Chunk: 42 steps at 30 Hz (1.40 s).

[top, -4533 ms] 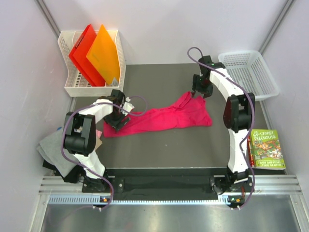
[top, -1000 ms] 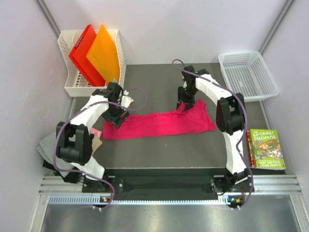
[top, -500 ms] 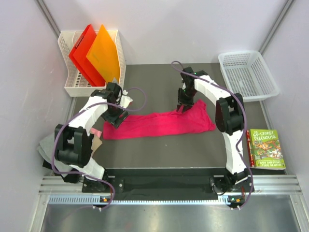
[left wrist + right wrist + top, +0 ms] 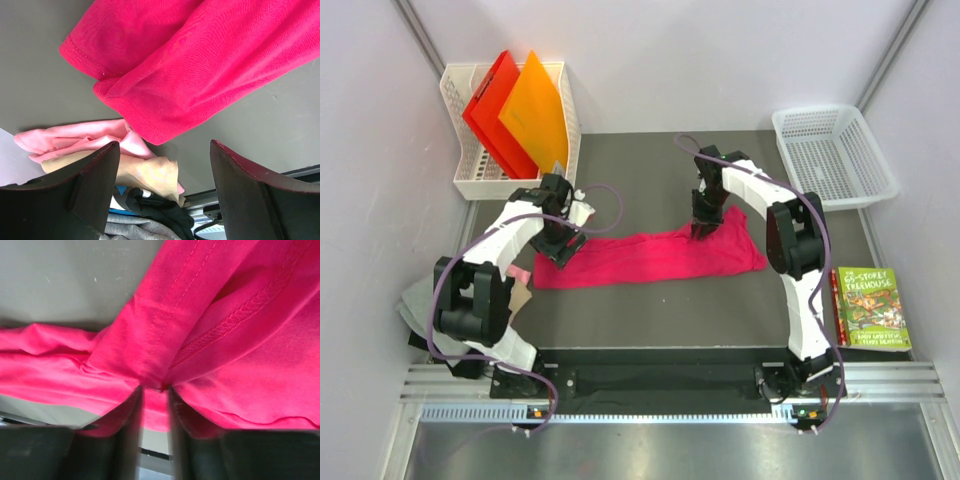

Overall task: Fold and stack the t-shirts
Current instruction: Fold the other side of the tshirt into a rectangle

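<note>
magenta t-shirt [image 4: 650,256] lies as a long flat band across the middle of the dark mat [image 4: 650,310]. far left, at the mat edge, small ones in a pile: grey shirt [image 4: 420,300], pale pink shirt [image 4: 75,137], tan shirt [image 4: 145,175], just beside the magenta one's left end. left gripper [image 4: 558,246] hovers over that left end, jaws wide apart, nothing between them. right gripper [image 4: 152,390] sits on the band's far edge right of centre, fingers clamped on a bunched fold of magenta cloth. green book [image 4: 870,308] on the mat at its right edge.
</note>
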{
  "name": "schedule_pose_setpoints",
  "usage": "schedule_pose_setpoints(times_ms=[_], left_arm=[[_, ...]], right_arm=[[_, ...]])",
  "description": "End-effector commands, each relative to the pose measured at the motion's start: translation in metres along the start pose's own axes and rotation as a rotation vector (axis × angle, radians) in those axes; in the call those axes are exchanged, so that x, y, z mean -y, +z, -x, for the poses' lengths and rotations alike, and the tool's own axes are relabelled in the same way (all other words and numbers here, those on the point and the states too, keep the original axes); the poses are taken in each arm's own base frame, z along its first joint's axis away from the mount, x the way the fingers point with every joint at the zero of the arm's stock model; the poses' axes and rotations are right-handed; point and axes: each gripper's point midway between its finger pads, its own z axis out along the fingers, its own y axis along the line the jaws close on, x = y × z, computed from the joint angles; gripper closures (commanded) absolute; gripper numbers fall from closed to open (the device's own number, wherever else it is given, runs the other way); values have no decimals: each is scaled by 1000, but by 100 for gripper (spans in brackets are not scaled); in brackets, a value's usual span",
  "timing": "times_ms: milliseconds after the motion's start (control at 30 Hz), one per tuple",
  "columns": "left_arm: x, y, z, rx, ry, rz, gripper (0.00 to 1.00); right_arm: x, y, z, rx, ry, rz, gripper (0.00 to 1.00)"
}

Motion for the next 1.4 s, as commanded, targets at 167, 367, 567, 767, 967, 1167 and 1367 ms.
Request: schedule_pose_setpoints(times_ms=[167, 367, 567, 767, 967, 1167, 1367], left_arm=[[-3, -6, 4, 52, -2, 24, 22], [-1, -2, 1, 43, -1, 19, 22], [-3, -1, 3, 45, 2, 22, 22], [-5, -2, 6, 46, 6, 26, 22], [-7, -3, 8, 51, 8, 36, 22], [-6, -4, 6, 46, 9, 33, 22], [-6, -4, 1, 39, 13, 38, 22]], right_arm=[[-32, -33, 9, 96, -46, 73, 98], [-48, -53, 8, 127, -78, 89, 100], [-62, -63, -7, 127, -110, 103, 99], [-71, -51, -33, 96, -137, 100, 99], [-63, -21, -63, 16, -142, 61, 79], [-40, -19, -51, 13, -145, -10, 55], [-15, -67, 10, 170, -46, 23, 57]])
